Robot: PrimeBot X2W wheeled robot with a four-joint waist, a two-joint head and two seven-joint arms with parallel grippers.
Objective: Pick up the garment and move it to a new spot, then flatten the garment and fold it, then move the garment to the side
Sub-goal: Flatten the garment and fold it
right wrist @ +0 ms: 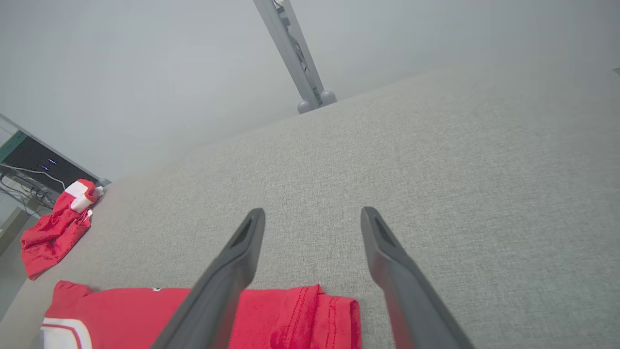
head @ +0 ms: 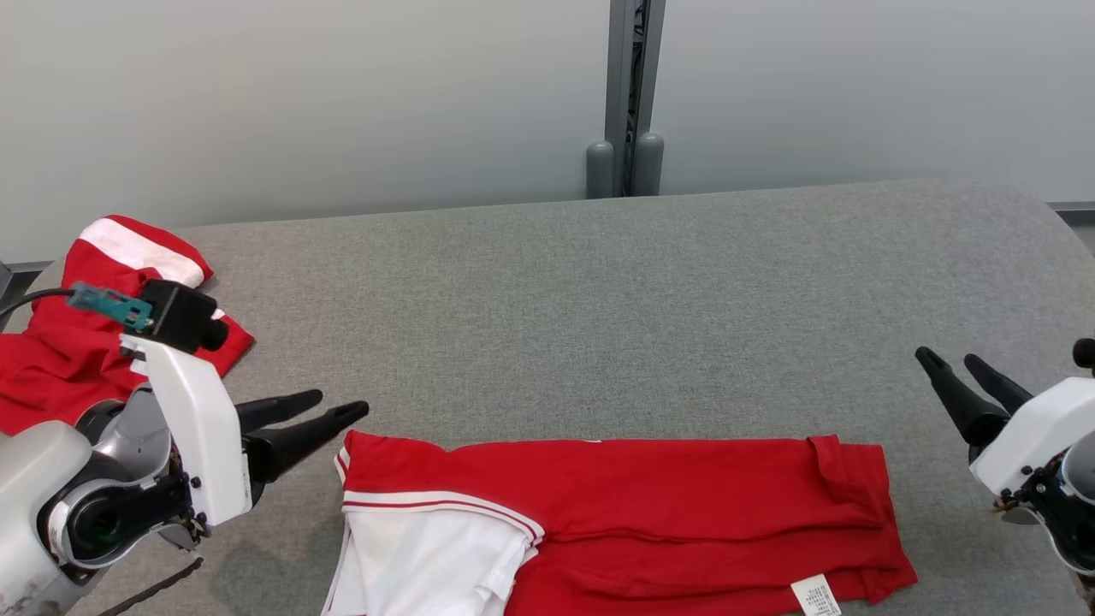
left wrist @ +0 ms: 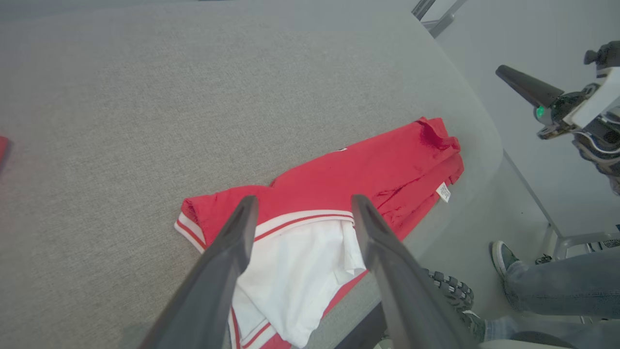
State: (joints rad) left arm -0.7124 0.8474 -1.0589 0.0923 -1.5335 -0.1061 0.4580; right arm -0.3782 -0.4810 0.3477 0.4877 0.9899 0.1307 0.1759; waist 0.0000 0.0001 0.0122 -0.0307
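The garment (head: 667, 505) is a red shirt with white sleeve panels, folded lengthwise into a long strip near the table's front edge; a white label shows at its lower right. It also appears in the left wrist view as the garment (left wrist: 368, 174) and in the right wrist view as the garment (right wrist: 145, 315). My left gripper (head: 342, 409) hovers open just left of the strip's sleeve end, holding nothing. At the far right my right gripper (head: 948, 361) stands open too, clear of the strip's hem end. Left gripper (left wrist: 300, 206) and right gripper (right wrist: 312, 215) fingers are spread wide.
A second red and white garment (head: 94, 316) lies crumpled at the table's back left corner. The grey cloth-covered table (head: 599, 308) stretches behind the strip. A person's shoe and jeans leg (left wrist: 542, 276) stand on the floor beside the table's front edge.
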